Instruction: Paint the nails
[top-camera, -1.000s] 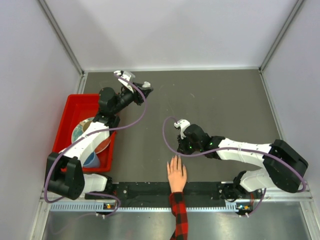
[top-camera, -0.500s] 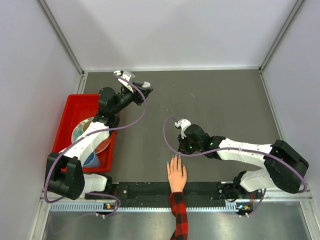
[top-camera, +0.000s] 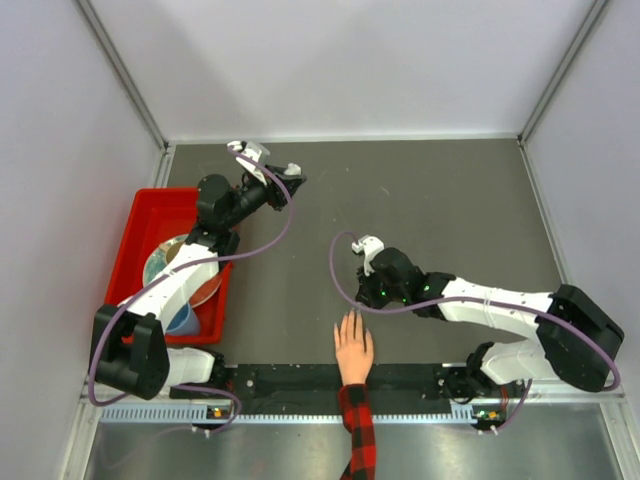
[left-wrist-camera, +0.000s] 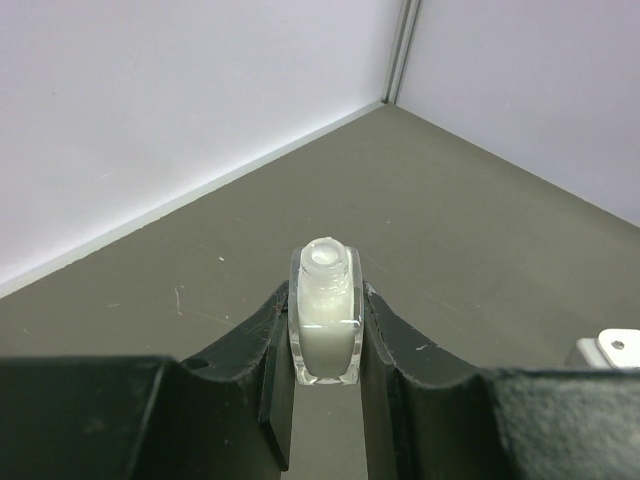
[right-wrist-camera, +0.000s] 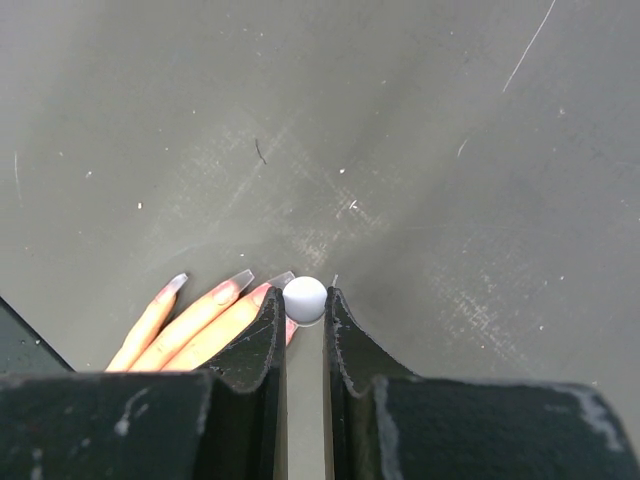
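Observation:
A light-skinned hand (top-camera: 352, 352) in a red-and-black plaid sleeve lies flat at the table's near edge, fingers pointing away. Its long pale nails (right-wrist-camera: 240, 281) show in the right wrist view, left of my jaws. My right gripper (top-camera: 363, 300) hovers just beyond the fingertips, shut on a round grey brush cap (right-wrist-camera: 304, 299); the brush itself is hidden below it. My left gripper (top-camera: 268, 161) is raised at the far left, shut on a small clear glass bottle (left-wrist-camera: 325, 315) of whitish polish, upright with its neck open.
A red bin (top-camera: 132, 236) holding bowls and plates stands along the left wall under the left arm. A black rail (top-camera: 280, 378) runs along the near edge. Grey walls enclose the dark table (top-camera: 440, 200).
My right wrist has shifted slightly to the right, still over the fingertips. The hand and the left arm have not moved.

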